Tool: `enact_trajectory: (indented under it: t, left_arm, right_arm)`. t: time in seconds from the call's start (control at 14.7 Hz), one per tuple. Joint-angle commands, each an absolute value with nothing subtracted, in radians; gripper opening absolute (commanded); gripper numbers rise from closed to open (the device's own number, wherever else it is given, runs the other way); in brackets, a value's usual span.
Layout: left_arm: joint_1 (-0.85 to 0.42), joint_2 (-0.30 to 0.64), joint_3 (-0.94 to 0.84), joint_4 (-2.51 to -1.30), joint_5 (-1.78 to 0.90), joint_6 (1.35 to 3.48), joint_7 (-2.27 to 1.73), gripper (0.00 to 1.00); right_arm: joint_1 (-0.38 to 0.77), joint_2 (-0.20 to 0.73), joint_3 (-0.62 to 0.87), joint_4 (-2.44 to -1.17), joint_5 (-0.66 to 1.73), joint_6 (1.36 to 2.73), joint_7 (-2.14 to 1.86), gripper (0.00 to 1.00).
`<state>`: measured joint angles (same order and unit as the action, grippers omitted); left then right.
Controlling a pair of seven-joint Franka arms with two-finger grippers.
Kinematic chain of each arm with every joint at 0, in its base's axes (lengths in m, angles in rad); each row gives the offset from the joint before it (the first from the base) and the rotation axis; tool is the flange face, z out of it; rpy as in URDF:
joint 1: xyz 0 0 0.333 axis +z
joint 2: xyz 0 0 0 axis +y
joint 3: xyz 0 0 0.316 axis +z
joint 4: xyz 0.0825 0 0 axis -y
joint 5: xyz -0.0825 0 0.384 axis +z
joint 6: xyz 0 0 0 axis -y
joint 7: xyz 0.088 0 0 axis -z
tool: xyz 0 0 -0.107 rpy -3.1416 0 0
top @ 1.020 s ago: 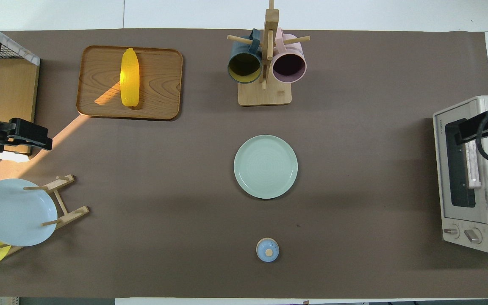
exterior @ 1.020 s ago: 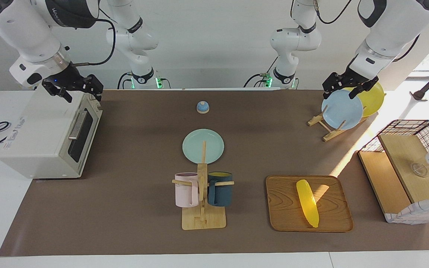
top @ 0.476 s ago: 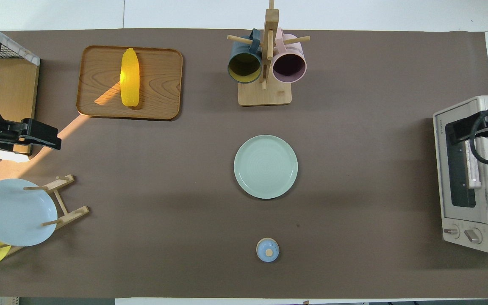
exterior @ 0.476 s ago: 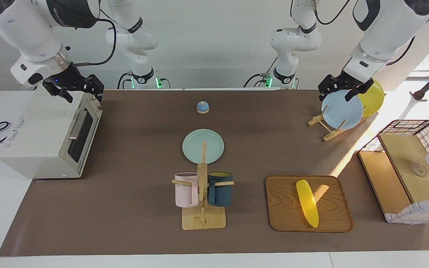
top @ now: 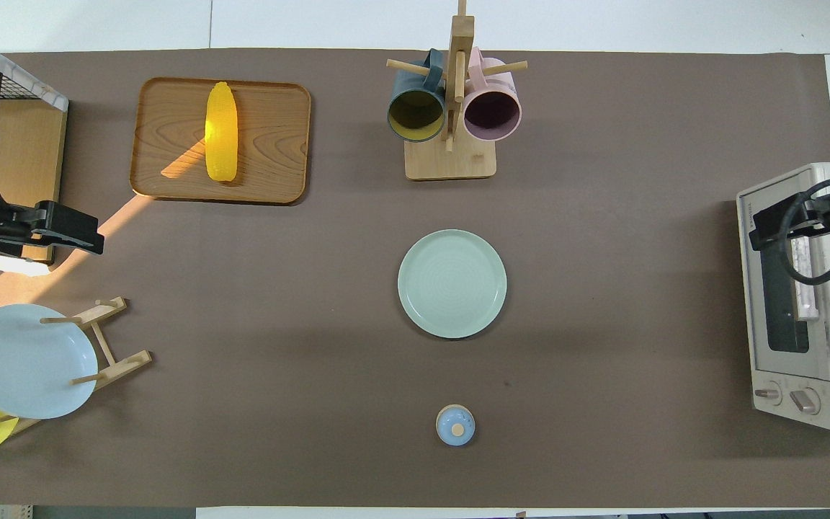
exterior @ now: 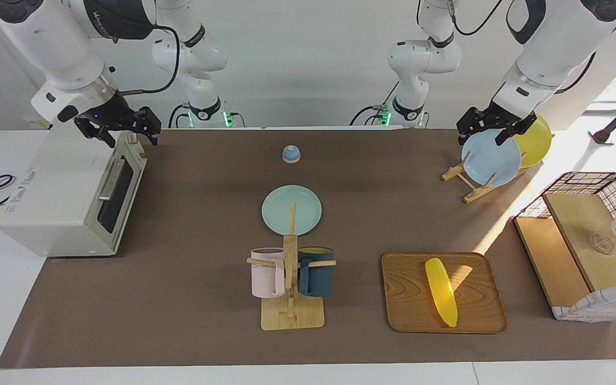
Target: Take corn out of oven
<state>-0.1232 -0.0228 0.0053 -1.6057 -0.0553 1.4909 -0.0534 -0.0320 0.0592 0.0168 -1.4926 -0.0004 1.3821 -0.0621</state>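
**Corn already out, oven shut**

The desk [exterior: 190,331] carries everything I name, and I place it all from the oven [exterior: 67,198], which sits at my right arm's end with its door closed. The corn [exterior: 441,291] lies on the wooden tray [exterior: 479,315], well apart from the oven, toward my left arm's end and farther from me. By my judgement the task looks finished; nothing remains but to draw both arms clear. My right gripper [exterior: 123,131] hangs over the oven's top front edge, jaws spread and empty, touching nothing I can see. My left gripper [exterior: 487,130] waits above the plate rack [exterior: 468,184], jaws parted, holding nothing.
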Motion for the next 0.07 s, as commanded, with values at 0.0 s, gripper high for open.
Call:
enact_trajectory:
  t: [0.0]
  left_arm:
    - [-0.132,-0.014,0.006,-1.592,-0.034,1.505,-0.051,1.0]
  right_arm:
    - [-0.04,0.038,0.02,-1.513,-0.006,1.381,-0.051,1.0]
